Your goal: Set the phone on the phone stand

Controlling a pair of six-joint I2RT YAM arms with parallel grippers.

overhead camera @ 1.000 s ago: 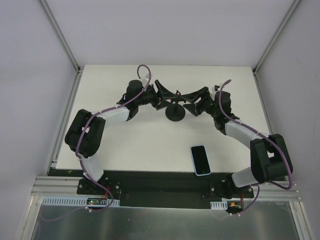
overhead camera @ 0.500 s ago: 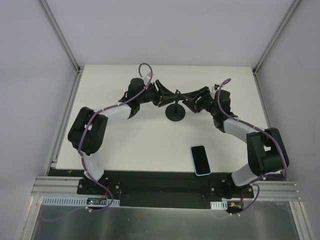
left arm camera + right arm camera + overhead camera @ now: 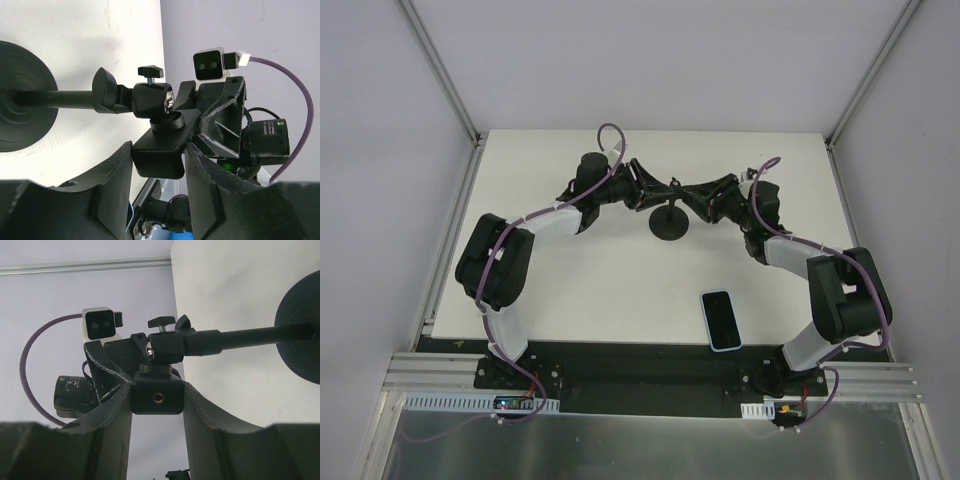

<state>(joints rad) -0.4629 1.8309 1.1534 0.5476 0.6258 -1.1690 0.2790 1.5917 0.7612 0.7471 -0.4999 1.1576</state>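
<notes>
Change: over the last second both sets of jaws had narrowed, and the left gripper (image 3: 645, 187) and right gripper (image 3: 706, 197) had drawn in on the top of the phone stand (image 3: 669, 225). The right arm's elbow had shifted slightly inward.
Table (image 3: 600, 290): white, and it carried the stand and the phone.
Left gripper: it came in from the left, partly closed. Its fingers (image 3: 117, 172) pressed against both sides of the stand's cradle (image 3: 159, 157), gripping it.
Right gripper: it came in from the right, also partly closed. Its fingers (image 3: 117, 412) clamped the same cradle (image 3: 157, 397) from the opposite side.
Phone stand: it stood upright on its disc base at the far middle of the table, between the two grippers.
Phone (image 3: 721, 320): it lay flat, screen up, near the front edge and right of centre. It was well apart from the stand, and neither gripper touched it.
</notes>
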